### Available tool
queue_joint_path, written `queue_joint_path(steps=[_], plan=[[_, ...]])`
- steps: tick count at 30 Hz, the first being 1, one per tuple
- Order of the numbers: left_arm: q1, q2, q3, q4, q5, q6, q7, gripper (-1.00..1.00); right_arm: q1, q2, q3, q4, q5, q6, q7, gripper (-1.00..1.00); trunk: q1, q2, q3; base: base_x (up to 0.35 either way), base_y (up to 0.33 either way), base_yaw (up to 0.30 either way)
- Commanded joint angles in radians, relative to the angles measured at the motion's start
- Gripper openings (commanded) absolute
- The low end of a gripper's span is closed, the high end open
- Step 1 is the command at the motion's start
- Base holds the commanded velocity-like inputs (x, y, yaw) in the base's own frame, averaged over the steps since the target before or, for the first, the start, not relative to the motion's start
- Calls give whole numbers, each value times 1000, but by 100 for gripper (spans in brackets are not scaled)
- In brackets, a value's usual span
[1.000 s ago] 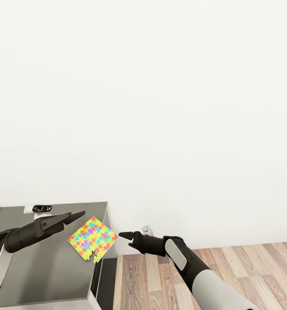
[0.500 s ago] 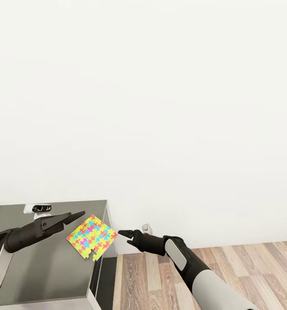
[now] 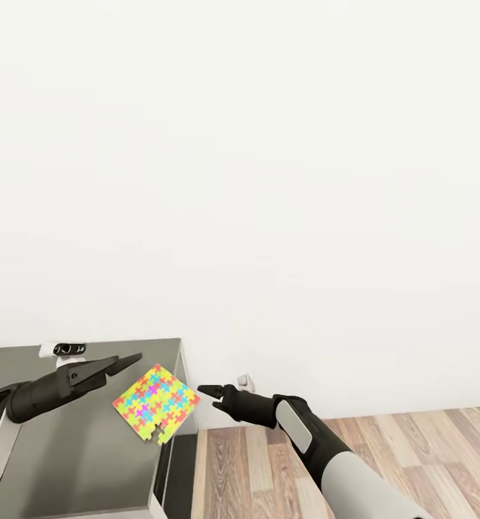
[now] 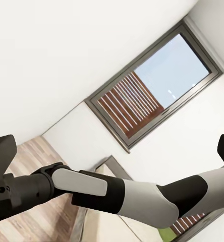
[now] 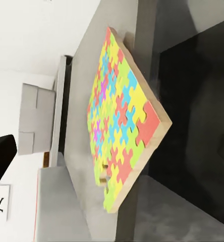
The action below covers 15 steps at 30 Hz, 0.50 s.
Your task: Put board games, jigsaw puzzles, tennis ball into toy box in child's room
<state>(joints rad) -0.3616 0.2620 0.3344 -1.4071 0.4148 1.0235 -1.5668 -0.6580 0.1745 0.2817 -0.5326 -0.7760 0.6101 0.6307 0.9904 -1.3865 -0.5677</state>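
One jigsaw puzzle [image 3: 156, 402], a flat square sheet of yellow, green, pink, blue and orange pieces, lies on the dark grey table [image 3: 74, 447] with a corner hanging over the table's right edge. My left gripper [image 3: 130, 360] hovers open just left of and above it. Beyond the table edge, to the puzzle's right, my right gripper [image 3: 201, 392] points at the overhanging corner, open and a short gap away. The right wrist view has the puzzle [image 5: 119, 121] close up and edge-on, with one dark finger [image 5: 1, 154] at the side. The toy box, bed, board games and tennis ball are out of view.
A small white and black camera [image 3: 65, 349] sits on my left wrist. A white wall rises behind the table, with the small white camera on my right wrist in front of it. Wood-plank floor [image 3: 384, 447] spreads to the right. The left wrist view looks past my right arm [image 4: 92, 186] to a slatted window [image 4: 142, 101].
The view has shifted by a few pixels. The puzzle and both grippers hold almost the same places.
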Motion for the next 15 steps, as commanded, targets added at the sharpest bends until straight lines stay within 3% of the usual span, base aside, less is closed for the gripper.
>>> queue_joint_path(steps=[1,11,15], plan=[[0,0,0,0,-1,11,-4,100,-1,0,1,0,-5,5,0,100,0,-1,-1,75,57,0],[0,0,0,0,-1,10,-4,100,0,0,1,0,-5,5,-1,100,0,-1,-1,18,16,0],[0,0,0,0,-1,10,-4,100,-1,0,1,0,-5,5,-1,100,0,-1,-1,1,126,0]])
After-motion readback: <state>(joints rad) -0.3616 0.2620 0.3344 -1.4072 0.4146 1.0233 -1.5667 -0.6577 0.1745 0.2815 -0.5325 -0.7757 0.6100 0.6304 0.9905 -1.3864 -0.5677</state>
